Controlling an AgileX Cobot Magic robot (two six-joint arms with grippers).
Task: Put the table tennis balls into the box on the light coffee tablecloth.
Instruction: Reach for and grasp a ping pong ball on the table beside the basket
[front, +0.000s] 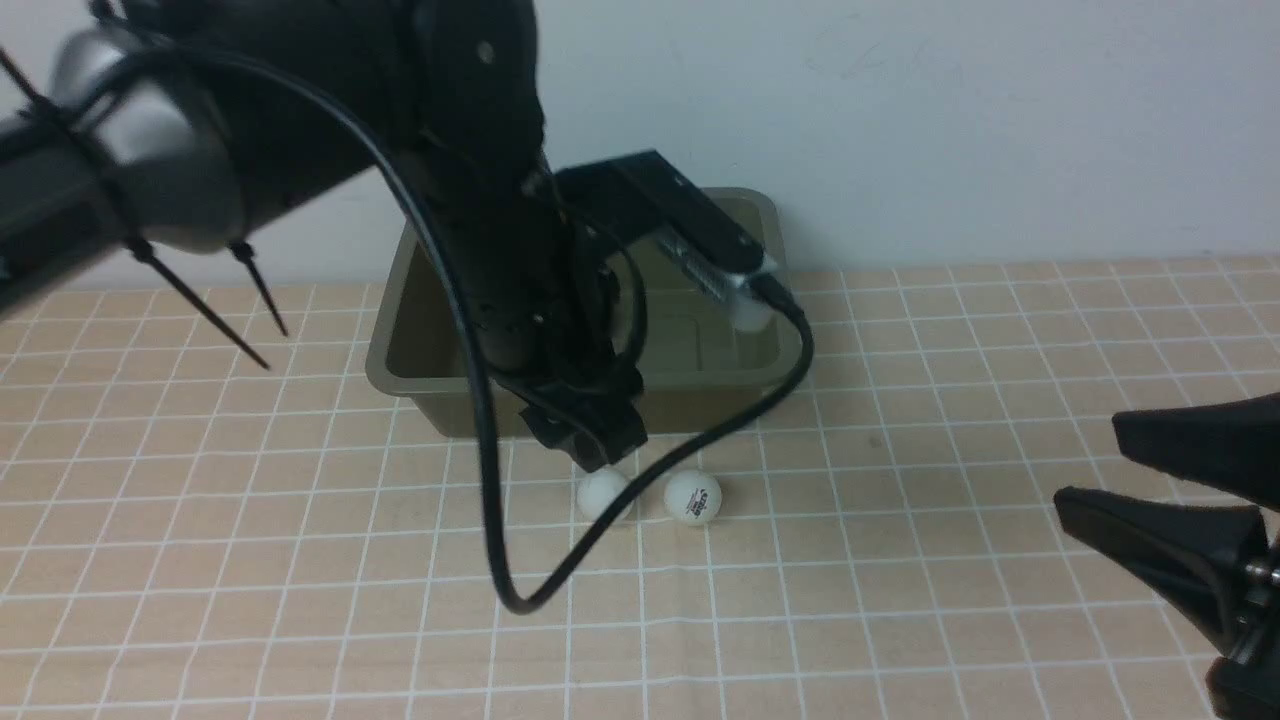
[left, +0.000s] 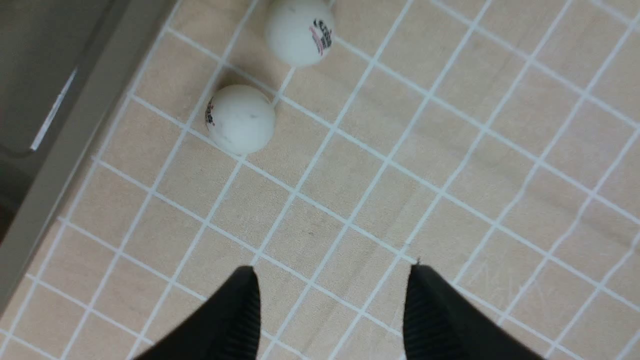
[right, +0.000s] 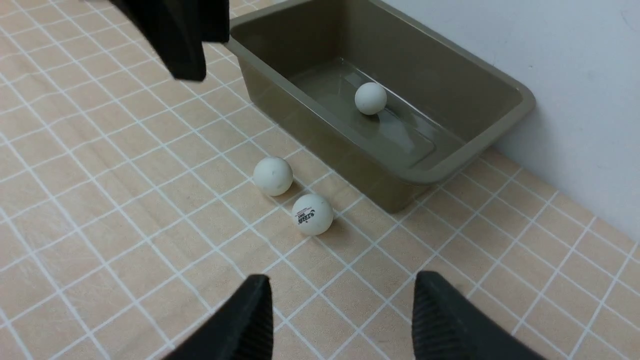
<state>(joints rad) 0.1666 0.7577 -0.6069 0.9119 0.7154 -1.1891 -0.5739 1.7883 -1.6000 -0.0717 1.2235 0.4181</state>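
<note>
One ball (right: 370, 98) already lies in the box (right: 500, 115). The left gripper (left: 332, 280) hovers with jaws apart and empty beside the second ball (front: 603, 493) and third ball (front: 692, 496) at centre frame, likely lining up a pick. The right gripper (front: 1150, 470) waits at lower right, jaws apart.

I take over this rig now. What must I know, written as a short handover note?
Left gripper: open, empty, over the cloth near the two loose balls.
Right gripper: open, empty, off to the right.
Done: one ball lies in the box.
Left to do: both loose ones, lying on the cloth just in front of the box.
</note>
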